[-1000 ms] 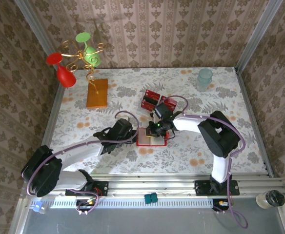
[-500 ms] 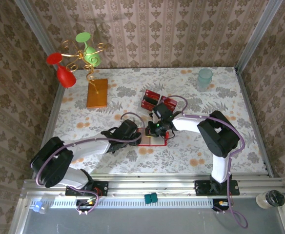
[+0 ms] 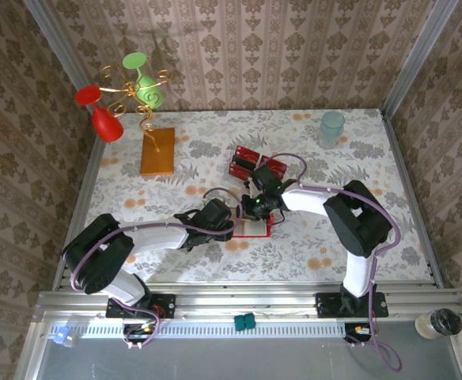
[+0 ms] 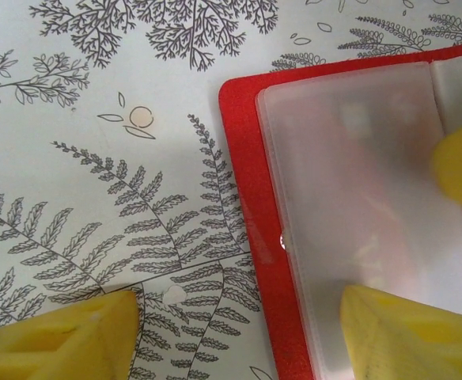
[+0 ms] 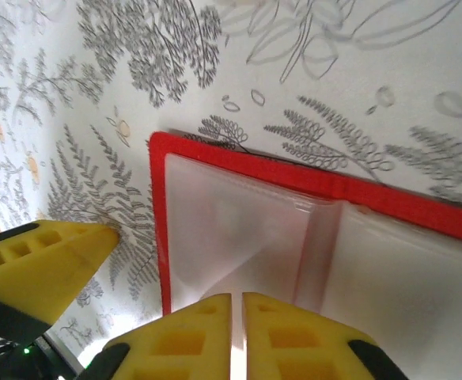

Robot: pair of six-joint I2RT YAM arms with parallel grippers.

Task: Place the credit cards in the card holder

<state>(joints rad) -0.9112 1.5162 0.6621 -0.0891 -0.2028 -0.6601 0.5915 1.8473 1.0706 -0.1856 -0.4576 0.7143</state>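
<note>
Since a second ago my left gripper (image 4: 231, 342) had slid right, jaws spread astride the card holder (image 4: 244, 207) edge | right gripper (image 5: 236, 307) sat almost clenched on its clear pocket (image 5: 231, 229), no card visible | spare credit cards (image 3: 245, 162) lay behind, still to load.

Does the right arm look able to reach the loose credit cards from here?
Probably yes: the credit cards lie uncovered on the table just beyond the right gripper, with nothing blocking the way.

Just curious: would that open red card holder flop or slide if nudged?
Probably light: the card holder lies thin and flat on the tablecloth. Its clear pocket looks glossy, likely slippery. Lifted, it may fold at its crease.
</note>
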